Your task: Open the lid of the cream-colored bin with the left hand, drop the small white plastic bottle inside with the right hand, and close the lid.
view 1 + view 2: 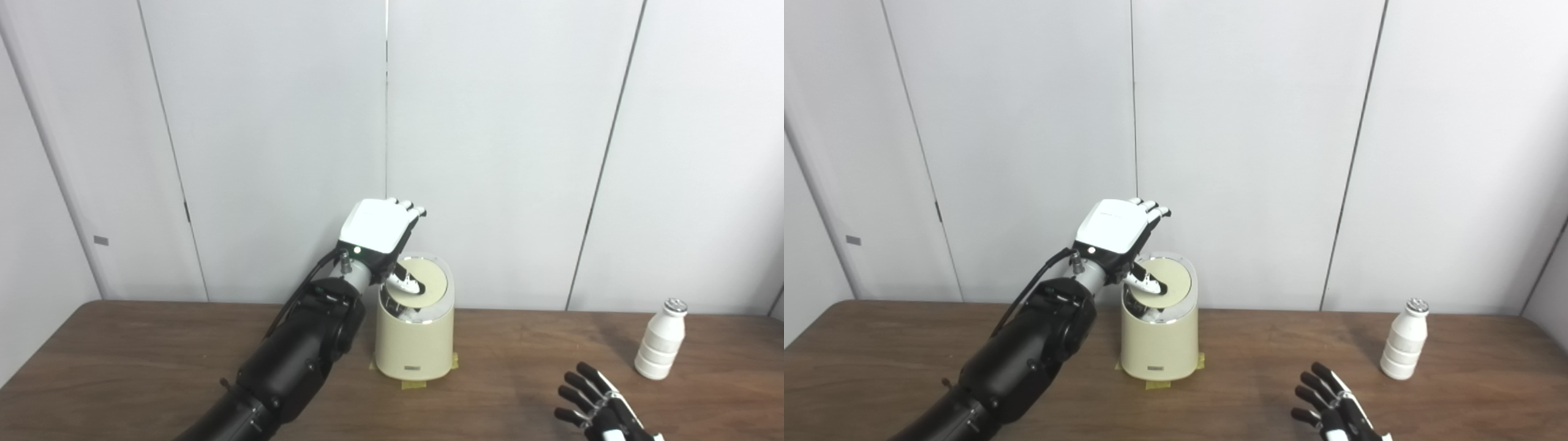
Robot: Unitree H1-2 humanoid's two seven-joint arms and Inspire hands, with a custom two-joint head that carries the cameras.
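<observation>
From my seat at the controls, the cream-colored bin (414, 343) sits about mid-table on the brown wooden table (122, 355), with bits of yellow tape (413, 384) poking out from under its base. The lid (425, 283) is down, level in the bin's rim; I'm looking at its round cream face, and there's a dark patch at the near-left edge of the rim. My left hand (381, 229) is up above the bin's left side, palm facing away from me so I mostly see the white back plate; the fingers (409, 208) are stretched out and pointing up and back toward the wall, while the thumb (407, 283) reaches down and lies against the lid's face. So it's not really a grab, more of a touch: the hand is spread, not wrapped around anything as far as I can see. The small white plastic bottle (661, 340) is standing upright way off on the right side of the table, silver cap on, well apart from the bin and not touched by anything. My right hand (1335, 409) is low at the bottom edge, near the bottle but clearly short of it, fingers splayed apart and empty. Plain white wall panels (490, 122) behind everything.
</observation>
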